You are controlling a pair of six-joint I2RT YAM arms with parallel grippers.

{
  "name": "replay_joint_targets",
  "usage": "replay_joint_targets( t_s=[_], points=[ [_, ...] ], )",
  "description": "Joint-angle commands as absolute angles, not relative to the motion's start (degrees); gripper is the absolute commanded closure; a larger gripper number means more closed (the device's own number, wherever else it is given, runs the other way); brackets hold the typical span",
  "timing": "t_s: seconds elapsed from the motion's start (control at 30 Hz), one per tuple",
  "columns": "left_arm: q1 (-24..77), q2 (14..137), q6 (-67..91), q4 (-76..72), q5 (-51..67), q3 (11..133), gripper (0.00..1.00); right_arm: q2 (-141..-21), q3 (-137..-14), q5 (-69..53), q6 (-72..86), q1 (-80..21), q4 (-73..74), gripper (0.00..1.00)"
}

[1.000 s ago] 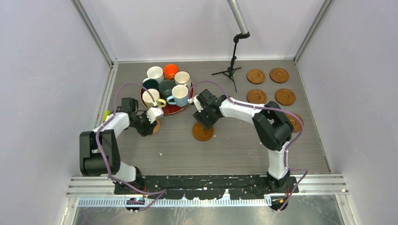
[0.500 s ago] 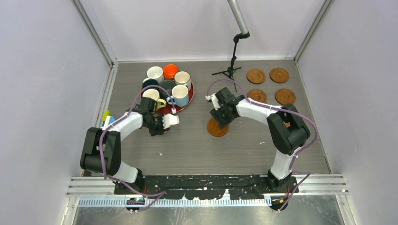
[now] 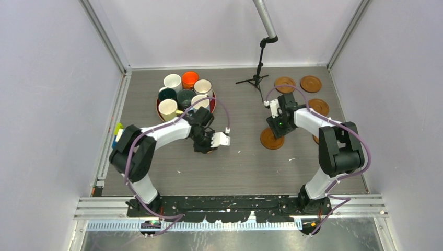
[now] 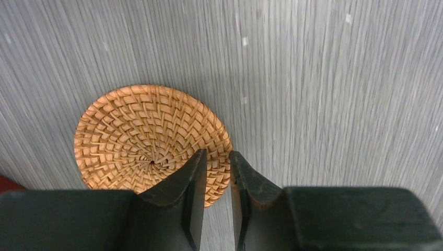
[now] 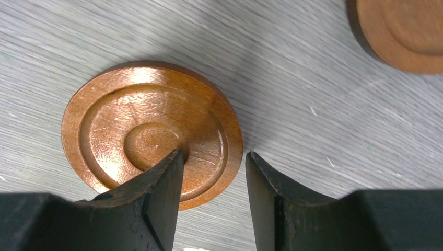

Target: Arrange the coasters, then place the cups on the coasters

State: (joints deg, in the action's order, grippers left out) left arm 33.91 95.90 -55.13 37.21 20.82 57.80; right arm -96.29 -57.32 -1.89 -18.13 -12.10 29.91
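A light woven coaster lies flat on the grey table, and my left gripper is shut on its right rim. In the top view that gripper sits just below the red tray and covers most of the coaster. My right gripper is open astride the rim of a smooth wood coaster; one finger rests on the disc, the other stands off the rim over bare table. From above, this coaster lies right of centre. Several cups stand crowded on the tray.
The red round tray is at the back left. More wood coasters lie at the back right, one close by. A small black tripod stands at the back centre under a slanting grey pole. Walls enclose three sides.
My left gripper has closed on the woven coaster and slid it right along the table. My right gripper has dragged the wood coaster right, toward the other coasters, its jaws narrowing.
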Motion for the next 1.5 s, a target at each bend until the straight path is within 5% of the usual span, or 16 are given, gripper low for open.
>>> replay_joint_targets(
  t_s=[0.0,0.83,1.47],
  points=[
    [38.78,102.06,-50.5,38.51,21.69,64.44,0.75,-95.76,-54.38,2.59,-24.85,-7.17,34.62,0.49],
    [46.14,134.16,-46.01,43.71,22.69,111.89,0.75,-95.71,-55.67,-0.94,-33.11,8.3,37.32,0.5],
    [45.21,140.92,-47.74,42.66,20.23,120.74,0.74,-99.22,-59.29,-8.33,-31.34,9.87,39.71,0.5]
  ],
)
